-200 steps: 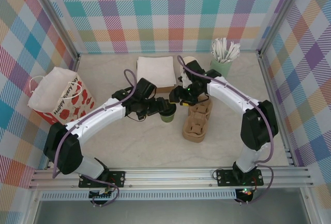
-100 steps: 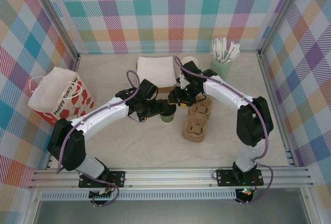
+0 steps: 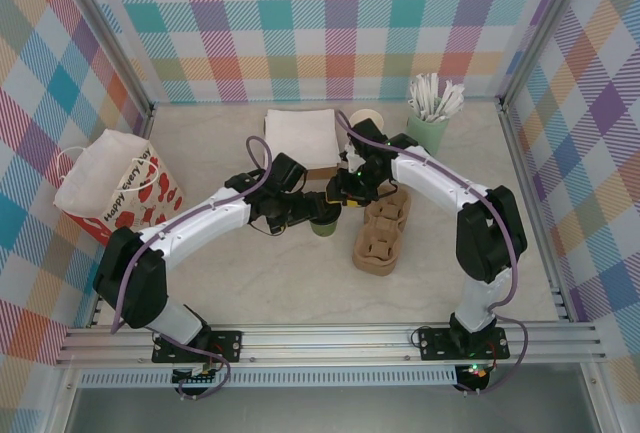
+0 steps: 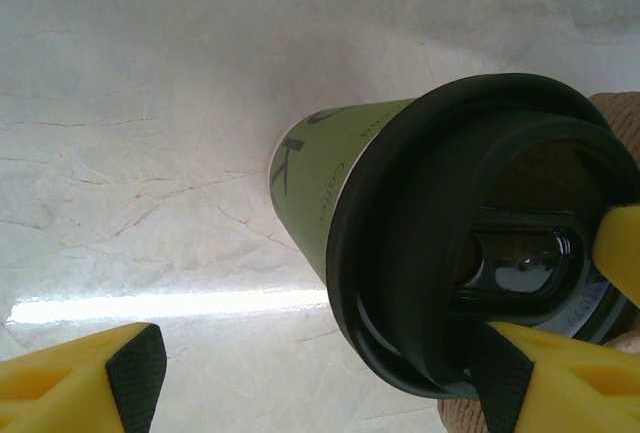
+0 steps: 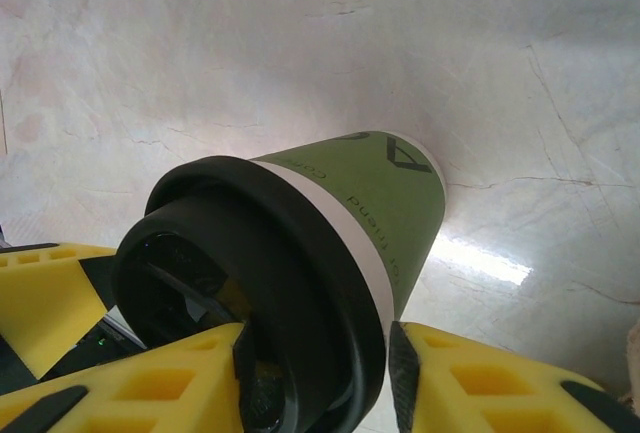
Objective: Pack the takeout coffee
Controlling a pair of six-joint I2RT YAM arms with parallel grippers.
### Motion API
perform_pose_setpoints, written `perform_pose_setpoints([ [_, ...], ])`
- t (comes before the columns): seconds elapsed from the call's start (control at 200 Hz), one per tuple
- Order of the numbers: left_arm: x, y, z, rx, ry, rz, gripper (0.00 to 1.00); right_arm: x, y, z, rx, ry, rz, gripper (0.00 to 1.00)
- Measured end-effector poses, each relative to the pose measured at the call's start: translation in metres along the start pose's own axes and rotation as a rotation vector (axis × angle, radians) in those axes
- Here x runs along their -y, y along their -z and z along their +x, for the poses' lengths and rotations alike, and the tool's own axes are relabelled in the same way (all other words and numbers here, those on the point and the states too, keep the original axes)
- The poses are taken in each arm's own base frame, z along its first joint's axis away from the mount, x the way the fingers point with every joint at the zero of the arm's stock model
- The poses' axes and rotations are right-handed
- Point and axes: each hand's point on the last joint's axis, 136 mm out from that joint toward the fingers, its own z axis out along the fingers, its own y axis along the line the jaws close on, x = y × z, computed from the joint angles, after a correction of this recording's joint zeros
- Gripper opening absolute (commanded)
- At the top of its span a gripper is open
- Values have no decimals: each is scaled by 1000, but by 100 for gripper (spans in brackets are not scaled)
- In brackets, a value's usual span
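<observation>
Table (image 3: 280, 273) is taking up the whole floor of the plaid-walled cell. Paper bag (image 3: 115, 188) with red print is sitting at the left edge. Two white arms are reaching in to meet at the middle. White napkin stack (image 3: 300, 138) is lying toward the back, and brown cardboard carrier (image 3: 380, 233) is lying just right of centre. Pale cup of white sticks (image 3: 430, 118) is standing back right.

Takeout coffee (image 3: 323, 221) is standing on the table just left of the carrier, between the two grippers, black lid on. Left gripper (image 4: 320, 373) is standing with jaws apart: one finger is touching the lid rim, the other is well clear of the cup. Right gripper (image 5: 318, 353) is closing around the edge of the takeout coffee's lid, with a pad on each side.
</observation>
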Motion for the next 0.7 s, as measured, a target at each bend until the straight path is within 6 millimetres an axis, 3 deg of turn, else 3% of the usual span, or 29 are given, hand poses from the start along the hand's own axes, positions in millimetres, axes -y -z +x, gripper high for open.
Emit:
perform_pose_setpoints([
  [0.7, 1, -6, 0, 6, -2, 22, 78, 4, -3, 1, -12, -4, 16, 34],
])
